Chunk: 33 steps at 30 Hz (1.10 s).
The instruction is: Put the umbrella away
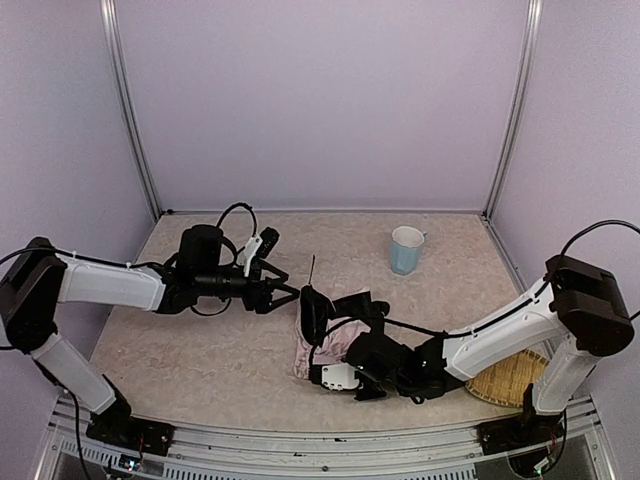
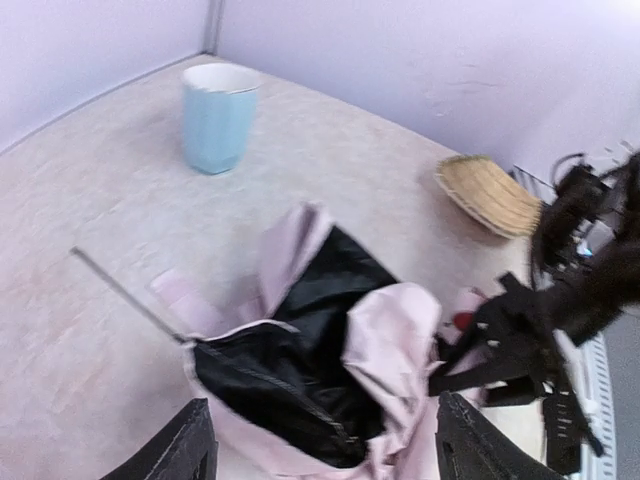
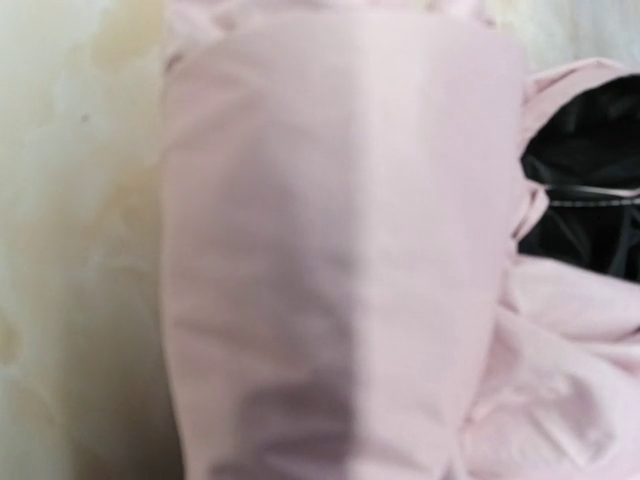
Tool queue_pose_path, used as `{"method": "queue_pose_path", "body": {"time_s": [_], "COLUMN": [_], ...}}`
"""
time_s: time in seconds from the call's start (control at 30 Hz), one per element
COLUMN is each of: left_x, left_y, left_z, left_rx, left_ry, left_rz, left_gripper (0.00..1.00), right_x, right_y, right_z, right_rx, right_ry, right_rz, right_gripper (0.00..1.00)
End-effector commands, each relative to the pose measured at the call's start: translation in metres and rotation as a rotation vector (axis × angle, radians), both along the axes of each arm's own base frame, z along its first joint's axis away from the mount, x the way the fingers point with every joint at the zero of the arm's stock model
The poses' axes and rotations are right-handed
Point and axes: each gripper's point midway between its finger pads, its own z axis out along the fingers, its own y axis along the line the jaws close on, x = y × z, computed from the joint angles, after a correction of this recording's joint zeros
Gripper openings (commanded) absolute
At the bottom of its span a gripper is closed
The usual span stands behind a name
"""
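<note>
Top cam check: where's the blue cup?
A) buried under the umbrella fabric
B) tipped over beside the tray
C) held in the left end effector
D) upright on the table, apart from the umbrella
D: the cup stands upright on the table, with bare tabletop between it and the umbrella.

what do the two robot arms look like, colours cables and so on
The left arm and right arm share a build: white tube-shaped links between chunky black joints, with thin black cables looping off them. The left arm's fingers are flat and black. A small white block sits by the right wrist.
</note>
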Motion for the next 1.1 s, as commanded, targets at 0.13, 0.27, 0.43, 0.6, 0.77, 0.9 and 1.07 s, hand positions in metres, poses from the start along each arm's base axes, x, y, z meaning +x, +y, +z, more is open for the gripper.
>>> {"method": "queue_pose_path", "body": {"time_s": [0.13, 0.27, 0.43, 0.6, 0.77, 0.9, 1.07], "left_x": [0.058, 0.064, 0.031, -0.008, -0.038, -0.074, -0.089], "left_y": [-0.009, -0.033, -0.064, -0.080, -0.091, -0.095, -0.094], "left_z": [-0.076, -0.067, -0.071, -0.085, -0.099, -0.079, -0.109], "left_rx": [0.120, 0.041, 0.125, 0.354, 0.453, 0.354, 0.394], "left_ry": [0.274, 0.269, 0.122, -0.249, -0.338, -0.478, -0.349], "left_rz": [0.153, 0.082, 0.001, 0.019, -0.069, -0.133, -0.279], "left_gripper": [0.77, 0.78, 0.33, 0.10, 0.00, 0.00, 0.00], "right_x": [-0.023, -0.025, -0.025, -0.026, -0.024, -0.025, -0.027], "right_y": [-0.025, -0.026, -0.026, -0.023, -0.023, -0.023, -0.021], "right_z": [-0.042, -0.043, -0.035, -0.021, -0.019, -0.020, -0.014], "right_rx": [-0.165, -0.164, -0.128, -0.086, -0.085, -0.080, -0.063], "right_ry": [0.101, 0.110, 0.109, 0.097, 0.085, 0.092, 0.102], "right_rz": [0.038, 0.031, 0.018, 0.031, 0.033, 0.035, 0.038], "right_gripper": [0.10, 0.10, 0.08, 0.08, 0.07, 0.06, 0.05]}}
